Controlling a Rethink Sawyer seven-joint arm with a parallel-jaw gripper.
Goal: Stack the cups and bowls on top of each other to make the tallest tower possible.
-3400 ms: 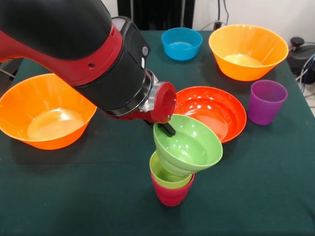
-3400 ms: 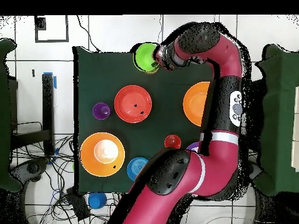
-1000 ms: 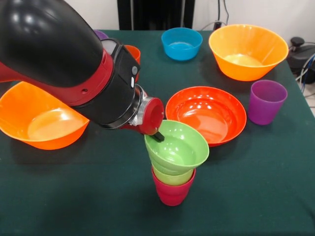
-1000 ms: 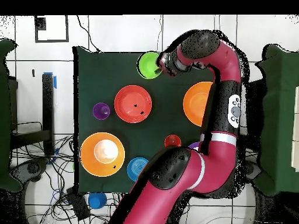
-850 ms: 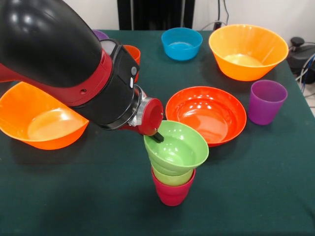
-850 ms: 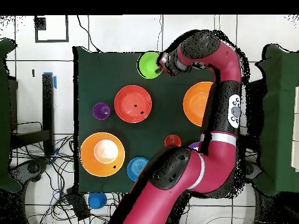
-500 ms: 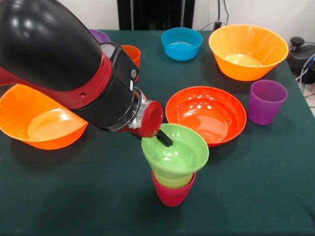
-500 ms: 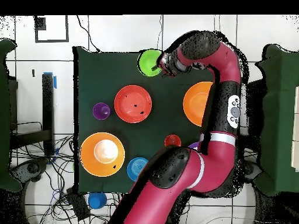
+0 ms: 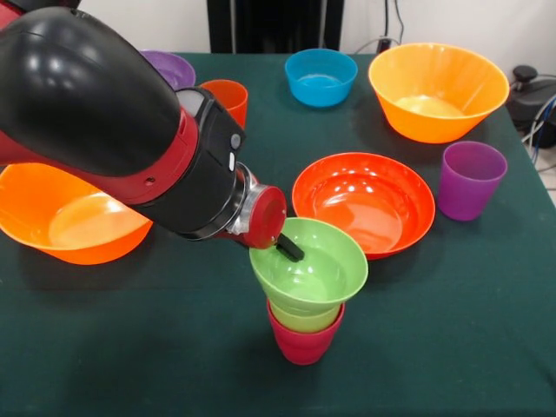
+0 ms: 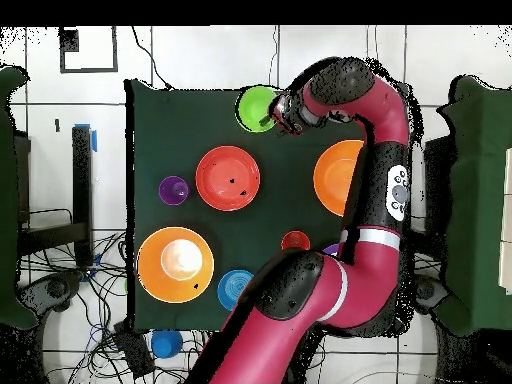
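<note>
A small lime green bowl [image 9: 326,271] sits tilted on a lime green cup [image 9: 304,319], which is nested in a crimson cup [image 9: 304,345]; together they form the tower near the table's front. My gripper [image 9: 283,252] is open at the bowl's left rim. One black finger [image 9: 291,248] reaches inside the bowl and the other is hidden behind the red wrist. In the overhead view the green bowl [image 10: 255,105] lies at the table's top edge, with the gripper [image 10: 270,118] beside it.
A red-orange bowl [image 9: 365,198] lies just behind the tower. A purple cup [image 9: 470,180] stands at the right. Large orange bowls are at the far right [image 9: 439,91] and the left [image 9: 65,217]. At the back are a blue bowl [image 9: 321,76], an orange-red cup [image 9: 226,97] and a purple bowl [image 9: 169,68].
The green bowl, earlier tilted and held off to the right of the cups, has come down, still tilted, onto the lime green cup. The arm has shifted slightly left.
</note>
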